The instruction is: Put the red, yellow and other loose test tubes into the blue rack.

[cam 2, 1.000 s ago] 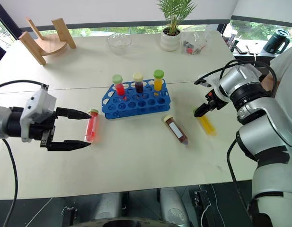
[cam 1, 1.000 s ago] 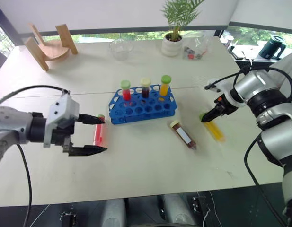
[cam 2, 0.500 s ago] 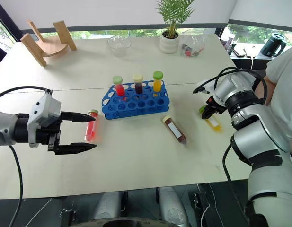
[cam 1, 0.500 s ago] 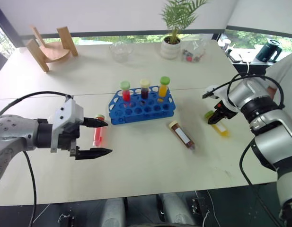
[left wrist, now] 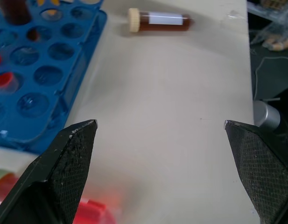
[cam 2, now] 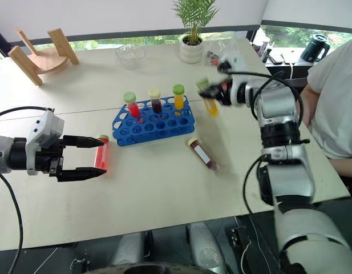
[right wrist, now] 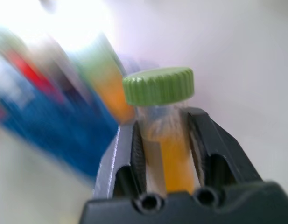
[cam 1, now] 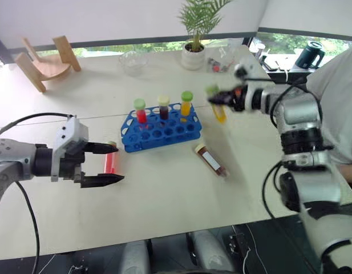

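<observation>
I am watching the right gripper (cam 1: 220,98) carrying the yellow tube (cam 1: 218,108), which a second ago was lying on the table (cam 1: 164,200) at the right of the frame and is now hanging in the air right of centre in the upper half of the head view, just beside the right end of the blue rack (cam 1: 158,129). That means one of the three loose tubes is now on its way to a hole, and the lowering into the rack is still to be done. Its fingers are pinching the tube just under the green cap (right wrist: 158,85), with the yellow liquid showing between the pads in the right wrist view. The left gripper (cam 1: 110,164) is sitting at the left of the frame with its fingers spread wide on either side of the red tube (cam 1: 109,161), which is lying on the table; I cannot tell whether either finger is touching it, and it is not gripped. The brown tube (cam 1: 210,160) is lying untouched below and right of the rack, near the middle of the frame. The rack is already holding three upright tubes in its back row.
</observation>
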### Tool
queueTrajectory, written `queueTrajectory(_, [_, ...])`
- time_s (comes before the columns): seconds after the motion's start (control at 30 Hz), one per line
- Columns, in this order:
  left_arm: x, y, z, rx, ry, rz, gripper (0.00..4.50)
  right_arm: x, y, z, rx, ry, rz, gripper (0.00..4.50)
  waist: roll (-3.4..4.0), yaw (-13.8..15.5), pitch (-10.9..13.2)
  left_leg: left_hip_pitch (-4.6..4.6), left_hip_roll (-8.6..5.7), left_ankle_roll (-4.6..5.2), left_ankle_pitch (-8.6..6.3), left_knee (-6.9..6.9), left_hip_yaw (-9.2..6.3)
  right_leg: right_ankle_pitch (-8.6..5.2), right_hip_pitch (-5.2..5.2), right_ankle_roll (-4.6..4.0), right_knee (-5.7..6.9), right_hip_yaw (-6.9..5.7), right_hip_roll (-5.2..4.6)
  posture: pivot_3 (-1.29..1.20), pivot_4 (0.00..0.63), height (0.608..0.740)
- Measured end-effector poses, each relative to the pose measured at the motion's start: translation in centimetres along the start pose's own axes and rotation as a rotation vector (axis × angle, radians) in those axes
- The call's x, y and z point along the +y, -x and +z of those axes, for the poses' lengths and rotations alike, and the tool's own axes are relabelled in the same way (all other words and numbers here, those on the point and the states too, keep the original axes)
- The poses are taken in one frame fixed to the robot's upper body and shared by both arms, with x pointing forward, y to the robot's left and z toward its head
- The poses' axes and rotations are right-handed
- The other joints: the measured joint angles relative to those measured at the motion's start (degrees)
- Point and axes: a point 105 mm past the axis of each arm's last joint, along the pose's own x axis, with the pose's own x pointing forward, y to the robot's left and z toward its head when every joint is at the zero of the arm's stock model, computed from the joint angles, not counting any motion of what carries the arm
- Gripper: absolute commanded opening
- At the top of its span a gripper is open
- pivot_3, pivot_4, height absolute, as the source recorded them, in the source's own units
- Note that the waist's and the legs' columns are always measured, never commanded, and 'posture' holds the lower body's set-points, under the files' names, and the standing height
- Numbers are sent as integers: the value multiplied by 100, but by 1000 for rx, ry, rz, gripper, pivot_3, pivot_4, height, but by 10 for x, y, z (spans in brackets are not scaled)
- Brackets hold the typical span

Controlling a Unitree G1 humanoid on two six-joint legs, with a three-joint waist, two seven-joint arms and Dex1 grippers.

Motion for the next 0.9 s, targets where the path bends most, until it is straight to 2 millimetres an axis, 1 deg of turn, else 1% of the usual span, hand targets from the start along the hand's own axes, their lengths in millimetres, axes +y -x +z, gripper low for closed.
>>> queueTrajectory(0.03, [3,2,-2,8,14,10,4500,16,3,11,-127,4,-3,878,-5,41,-3,-4,0,0,-1,-1,-11,-8,1,-8,2,-16,-4,0,150,740])
queueTrajectory(0.07, [5,4,-3,12,23,16,4500,27,2,10,-184,-13,-2,878,-5,74,-3,-6,-1,0,-1,-2,-10,-8,-1,-9,2,-15,-7,0,150,740])
queueTrajectory(0.1, [6,5,-3,19,28,19,4500,36,2,6,-223,-31,-14,878,-4,104,-3,-8,-3,-1,-1,-1,-7,-8,-2,-9,2,-15,-10,0,150,740])
queueTrajectory(0.17, [7,7,0,34,22,20,4500,52,-2,-12,-254,-60,-43,878,2,143,1,-9,-11,-8,3,5,1,-7,-2,-8,3,-12,-22,0,150,740])
queueTrajectory(0.2, [7,8,1,40,23,22,4500,55,-4,-19,-265,-63,-71,878,4,144,2,-9,-14,-15,7,6,6,-4,-2,-2,3,-9,-25,0,150,740])
queueTrajectory(0.3, [7,10,3,55,33,19,4500,54,-6,-32,-317,-26,-184,878,3,133,2,1,-13,-26,14,15,11,3,7,8,3,-2,-20,0,150,740])
queueTrajectory(0.37, [6,11,4,65,34,14,4500,51,-7,-42,-320,9,-229,878,3,131,2,6,-11,-27,15,15,11,2,10,7,4,-1,-15,0,150,740])
queueTrajectory(0.47, [5,13,4,78,44,8,4500,49,-9,-58,-310,13,-266,878,4,123,3,9,-8,-27,15,9,8,2,8,6,12,-1,-10,0,150,740])
queueTrajectory(0.73, [5,12,6,78,41,8,4500,47,-9,-62,-319,54,-279,878,4,126,3,6,-7,-27,15,3,7,1,3,4,12,-1,-9,0,150,740])
queueTrajectory(0.9, [0,8,-1,84,61,-5,4500,44,-7,-65,-300,66,-283,878,5,126,3,7,-7,-27,15,4,6,1,3,4,13,0,-9,0,150,740])
